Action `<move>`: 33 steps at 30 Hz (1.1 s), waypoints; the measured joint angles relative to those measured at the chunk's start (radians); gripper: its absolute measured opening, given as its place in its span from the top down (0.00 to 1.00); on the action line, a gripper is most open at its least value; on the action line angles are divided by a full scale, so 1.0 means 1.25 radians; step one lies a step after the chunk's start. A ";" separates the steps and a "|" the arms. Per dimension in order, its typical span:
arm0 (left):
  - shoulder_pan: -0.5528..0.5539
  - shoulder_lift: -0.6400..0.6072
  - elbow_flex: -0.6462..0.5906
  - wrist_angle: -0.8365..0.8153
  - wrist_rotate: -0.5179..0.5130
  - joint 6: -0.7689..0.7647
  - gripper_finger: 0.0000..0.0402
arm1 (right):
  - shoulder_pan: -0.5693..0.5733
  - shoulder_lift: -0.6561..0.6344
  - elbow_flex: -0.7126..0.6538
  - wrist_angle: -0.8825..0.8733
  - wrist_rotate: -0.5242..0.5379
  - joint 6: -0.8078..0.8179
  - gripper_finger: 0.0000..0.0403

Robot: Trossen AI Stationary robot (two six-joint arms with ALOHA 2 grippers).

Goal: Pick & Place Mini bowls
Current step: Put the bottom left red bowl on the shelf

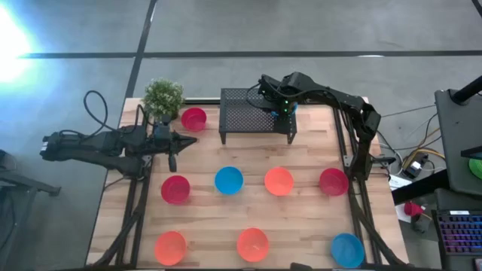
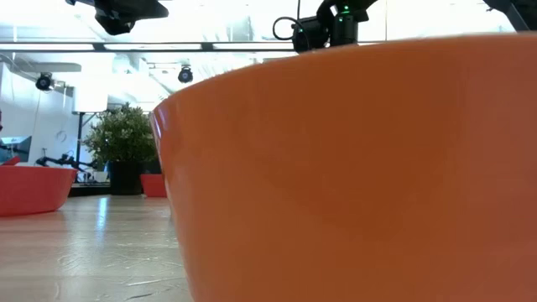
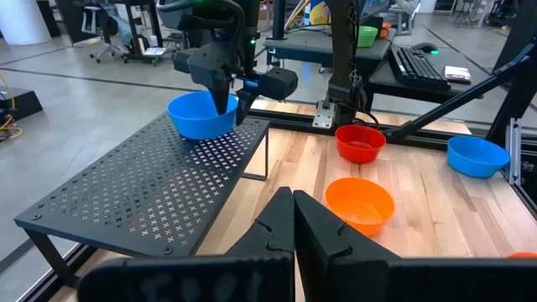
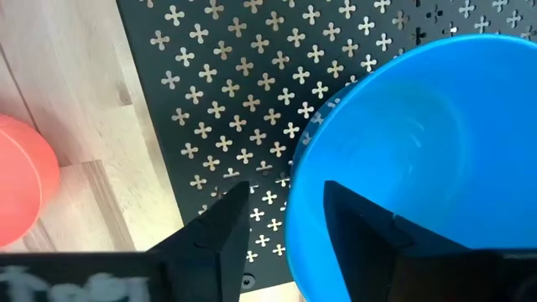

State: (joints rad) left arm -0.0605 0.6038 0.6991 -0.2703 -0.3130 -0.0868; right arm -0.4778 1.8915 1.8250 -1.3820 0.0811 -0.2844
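Note:
Nine mini bowls show in the high view. A blue bowl (image 1: 289,108) sits on the black mesh rack (image 1: 245,117) at its right end. My right gripper (image 1: 282,105) is open above it. One finger (image 4: 220,225) stands outside the bowl's rim (image 4: 292,214) and the other finger (image 4: 362,228) inside, with gaps on both sides. On the table stand crimson bowls (image 1: 193,118), (image 1: 175,190), (image 1: 334,181), orange bowls (image 1: 279,181), (image 1: 170,248), (image 1: 253,245) and blue bowls (image 1: 229,180), (image 1: 347,250). My left gripper (image 1: 181,142) is shut and waits near the table's left edge.
A small green potted plant (image 1: 163,97) stands at the far left corner, beside the rack. One orange bowl (image 2: 352,168) fills most of the low view. The rack's left part (image 3: 151,189) is bare mesh. Bare wood lies between the rack and the middle row of bowls.

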 joint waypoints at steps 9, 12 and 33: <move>0.000 0.000 0.000 0.000 0.000 0.000 1.00 | 0.000 0.000 0.079 -0.021 -0.001 0.039 0.63; 0.000 0.000 0.000 0.000 0.000 0.000 1.00 | 0.000 0.000 0.126 -0.055 -0.002 0.040 0.64; 0.000 0.000 0.000 -0.015 -0.042 -0.073 1.00 | 0.089 -0.162 0.238 -0.089 -0.003 0.171 0.65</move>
State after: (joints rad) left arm -0.0601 0.6037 0.6991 -0.2895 -0.3658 -0.1786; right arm -0.3671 1.6895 2.1220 -1.4937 0.0778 -0.0713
